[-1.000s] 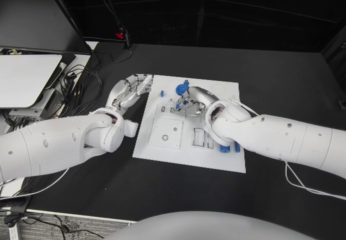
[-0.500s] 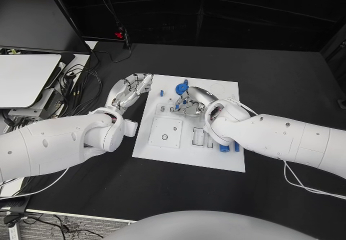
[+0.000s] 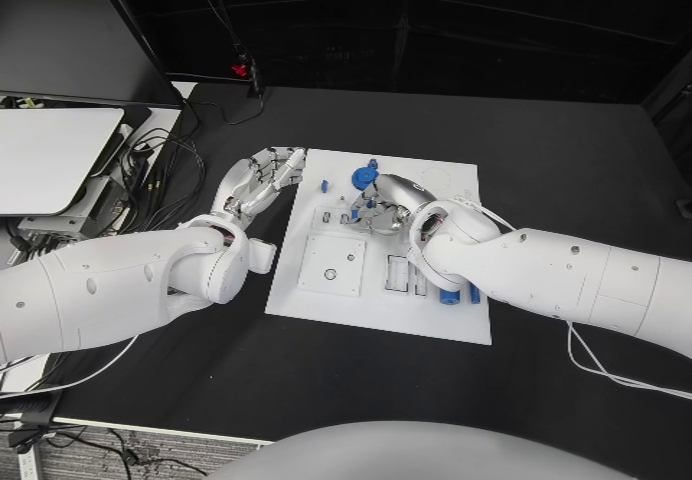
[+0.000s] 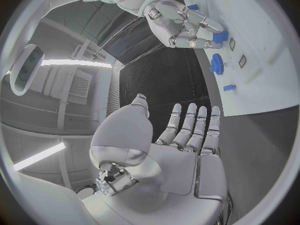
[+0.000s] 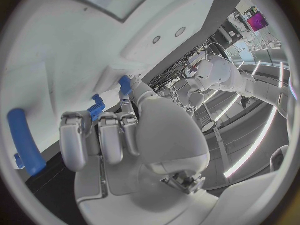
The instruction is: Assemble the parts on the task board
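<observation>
The white task board (image 3: 335, 300) lies mid-table. My right hand (image 3: 389, 195) hovers over the board's far middle with its fingers curled down, and its fingertips (image 4: 187, 41) pinch a small blue part (image 4: 219, 36), also seen by the thumb (image 5: 125, 84). A blue gear (image 3: 365, 178) (image 4: 217, 64) stands on the board just beyond that hand. A small blue peg (image 3: 325, 186) (image 4: 229, 87) lies near the board's left edge. My left hand (image 3: 260, 182) (image 4: 184, 145) is flat beside the board's far-left edge, fingers straight and apart, holding nothing.
More blue parts (image 3: 450, 298) lie on the board under my right forearm; a long blue cylinder (image 5: 25, 140) lies on it too. A white square block (image 3: 333, 264) sits on the board's near left. Cables (image 3: 152, 165) and a pale case (image 3: 51, 145) occupy the table's left.
</observation>
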`<act>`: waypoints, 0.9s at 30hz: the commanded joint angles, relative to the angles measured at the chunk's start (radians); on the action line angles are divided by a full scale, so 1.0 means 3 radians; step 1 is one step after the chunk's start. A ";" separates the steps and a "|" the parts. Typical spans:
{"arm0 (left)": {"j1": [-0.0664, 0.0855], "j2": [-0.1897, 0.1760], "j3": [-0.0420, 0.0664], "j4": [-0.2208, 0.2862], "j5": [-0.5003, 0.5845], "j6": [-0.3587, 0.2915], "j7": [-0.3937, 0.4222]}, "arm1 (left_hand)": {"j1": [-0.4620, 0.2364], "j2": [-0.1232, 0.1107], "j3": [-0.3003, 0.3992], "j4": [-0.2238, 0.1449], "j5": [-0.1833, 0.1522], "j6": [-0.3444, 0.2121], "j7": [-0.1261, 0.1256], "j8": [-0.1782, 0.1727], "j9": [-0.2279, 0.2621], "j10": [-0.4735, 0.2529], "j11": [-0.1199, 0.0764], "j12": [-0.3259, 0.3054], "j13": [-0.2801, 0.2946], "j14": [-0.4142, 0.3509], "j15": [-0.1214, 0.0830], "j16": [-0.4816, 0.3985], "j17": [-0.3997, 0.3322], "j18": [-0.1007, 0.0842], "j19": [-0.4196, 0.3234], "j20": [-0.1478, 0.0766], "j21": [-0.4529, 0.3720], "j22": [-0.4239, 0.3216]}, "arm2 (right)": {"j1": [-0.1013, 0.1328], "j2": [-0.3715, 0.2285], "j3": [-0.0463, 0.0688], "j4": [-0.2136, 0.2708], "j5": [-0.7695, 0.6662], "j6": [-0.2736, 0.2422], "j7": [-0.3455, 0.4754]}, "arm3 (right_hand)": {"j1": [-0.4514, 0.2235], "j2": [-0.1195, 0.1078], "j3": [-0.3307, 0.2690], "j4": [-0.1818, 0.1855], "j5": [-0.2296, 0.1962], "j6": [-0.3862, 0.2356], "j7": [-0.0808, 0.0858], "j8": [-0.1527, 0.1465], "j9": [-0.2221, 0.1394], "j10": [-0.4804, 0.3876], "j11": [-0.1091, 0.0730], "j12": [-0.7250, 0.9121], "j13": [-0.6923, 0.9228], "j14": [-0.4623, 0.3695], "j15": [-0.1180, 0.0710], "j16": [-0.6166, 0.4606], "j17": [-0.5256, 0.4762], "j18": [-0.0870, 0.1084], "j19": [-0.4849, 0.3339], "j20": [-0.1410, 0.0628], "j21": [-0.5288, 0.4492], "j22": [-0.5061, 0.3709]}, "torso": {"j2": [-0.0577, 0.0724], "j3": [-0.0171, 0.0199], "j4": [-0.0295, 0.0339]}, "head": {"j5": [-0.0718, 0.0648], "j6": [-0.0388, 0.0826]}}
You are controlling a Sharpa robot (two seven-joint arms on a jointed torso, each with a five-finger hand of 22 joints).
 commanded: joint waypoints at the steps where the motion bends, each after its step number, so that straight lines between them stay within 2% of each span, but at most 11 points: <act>1: 0.0005 0.0008 0.0003 0.0003 -0.0016 0.0018 0.0693 | 0.0015 0.0031 -0.0027 -0.0002 0.0017 0.0027 0.0480 -0.0018 0.0005 0.0029 -0.0002 0.0005 0.0001 0.0029 0.0005 0.0001 0.0002 0.0007 0.0023 0.0006 0.0011 -0.0001 | 0.0003 -0.0001 0.0002 0.0005 -0.0015 0.0020 0.0003 | -0.0021 0.0013 0.0010 -0.0002 -0.0022 0.0004 -0.0034 -0.0021 0.0004 0.0347 0.0016 -0.0001 0.0871 0.0347 0.0017 0.0008 0.0877 -0.0025 0.0347 0.0029 0.0011 0.0878 | 0.0004 0.0000 -0.0005 | -0.0009 -0.0005; 4: 0.0005 0.0012 0.0003 0.0000 -0.0016 0.0019 0.0693 | 0.0015 0.0031 -0.0027 -0.0002 0.0017 0.0027 0.0480 -0.0018 0.0005 0.0029 -0.0002 0.0005 0.0001 0.0029 0.0005 0.0001 0.0002 0.0007 0.0023 0.0006 0.0011 -0.0001 | 0.0001 -0.0007 0.0002 0.0005 -0.0015 0.0021 -0.0001 | -0.0029 0.0005 0.0008 -0.0001 -0.0026 -0.0007 -0.0028 -0.0032 0.0002 0.0347 0.0020 -0.0001 0.0871 0.0347 0.0019 0.0008 0.0877 -0.0025 0.0347 0.0032 0.0011 0.0878 | 0.0002 -0.0001 -0.0006 | -0.0008 -0.0009; 8: 0.0005 0.0013 0.0003 -0.0002 -0.0016 0.0019 0.0693 | 0.0015 0.0031 -0.0027 -0.0002 0.0017 0.0027 0.0480 -0.0018 0.0005 0.0029 -0.0002 0.0005 0.0001 0.0029 0.0005 0.0001 0.0002 0.0007 0.0023 0.0006 0.0011 -0.0001 | 0.0000 -0.0013 0.0002 0.0006 -0.0015 0.0031 -0.0007 | -0.0039 -0.0009 0.0004 -0.0002 -0.0033 -0.0019 -0.0018 -0.0045 0.0000 0.0347 0.0028 -0.0001 0.0871 0.0347 0.0025 0.0008 0.0877 -0.0025 0.0347 0.0036 0.0011 0.0878 | 0.0005 -0.0001 -0.0004 | -0.0035 -0.0018; 12: 0.0005 0.0013 0.0003 -0.0004 -0.0016 0.0021 0.0692 | 0.0015 0.0031 -0.0027 -0.0002 0.0017 0.0027 0.0480 -0.0018 0.0005 0.0029 -0.0002 0.0005 0.0001 0.0029 0.0005 0.0001 0.0002 0.0007 0.0023 0.0006 0.0011 -0.0001 | 0.0000 -0.0014 0.0002 0.0007 -0.0018 0.0034 -0.0010 | -0.0045 -0.0018 0.0001 -0.0003 -0.0038 -0.0026 -0.0009 -0.0053 -0.0001 0.0347 0.0034 -0.0001 0.0871 0.0347 0.0030 0.0008 0.0877 -0.0025 0.0347 0.0040 0.0011 0.0878 | 0.0002 -0.0001 -0.0003 | -0.0040 -0.0017; 27: 0.0005 0.0011 0.0003 -0.0005 -0.0016 0.0018 0.0691 | 0.0015 0.0031 -0.0027 -0.0002 0.0017 0.0027 0.0480 -0.0018 0.0005 0.0029 -0.0002 0.0005 0.0001 0.0029 0.0005 0.0001 0.0002 0.0007 0.0023 0.0006 0.0011 -0.0001 | -0.0001 -0.0016 0.0002 0.0014 -0.0022 0.0057 -0.0031 | -0.0044 -0.0032 0.0001 -0.0011 -0.0043 -0.0037 0.0001 -0.0064 -0.0001 0.0347 0.0044 -0.0001 0.0871 0.0347 0.0039 0.0008 0.0877 -0.0025 0.0347 0.0047 0.0011 0.0878 | 0.0002 -0.0001 -0.0001 | -0.0038 -0.0038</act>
